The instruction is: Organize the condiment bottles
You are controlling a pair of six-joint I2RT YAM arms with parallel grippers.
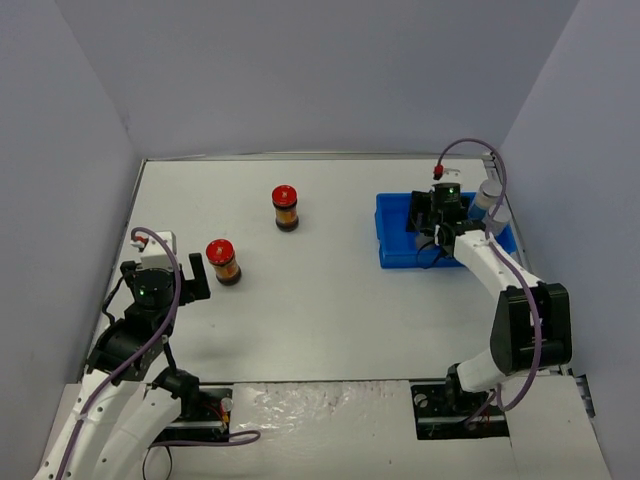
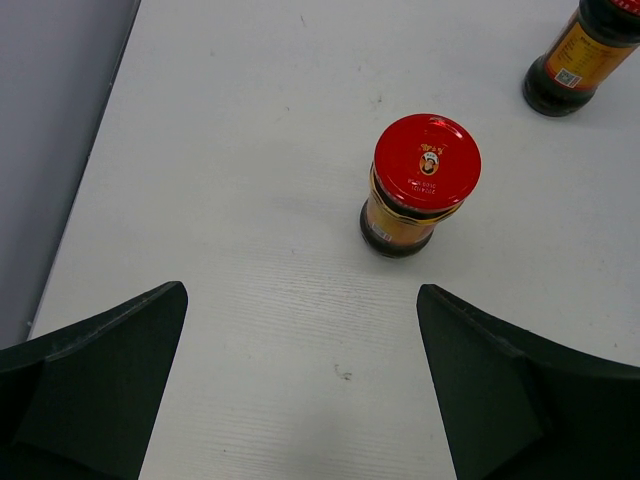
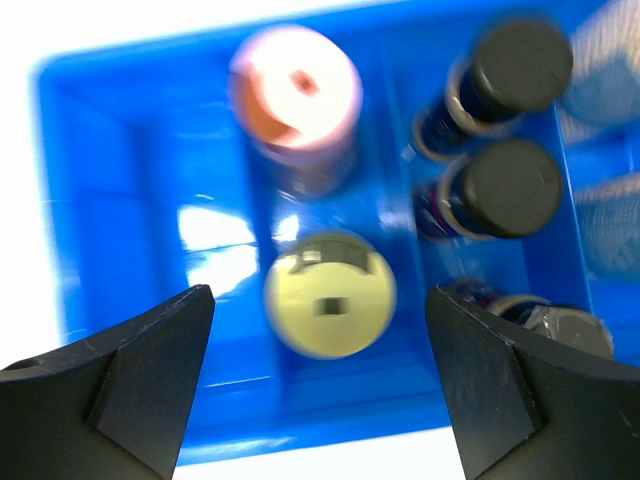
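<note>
Two red-lidded dark sauce jars stand on the white table, one (image 1: 285, 208) mid-table and one (image 1: 222, 261) nearer the left arm. My left gripper (image 1: 165, 272) is open just short of the nearer jar (image 2: 425, 170), nothing between its fingers (image 2: 110, 370); the other jar's (image 2: 590, 50) base shows at the top right. My right gripper (image 3: 320, 295) hangs open over the blue tray (image 3: 130, 200), its fingers either side of the cream jar (image 3: 330, 293) without touching. In the tray also stand a pink-capped jar (image 3: 295, 85), two black-capped jars (image 3: 520, 60) (image 3: 510, 190) and a silver lid (image 3: 565, 330).
The blue tray (image 1: 395, 255) sits at the right of the table, close to the right wall. Two pale silver-lidded jars (image 1: 489, 192) (image 1: 498, 214) show at its far right side. Grey walls close in the table on the left, back and right.
</note>
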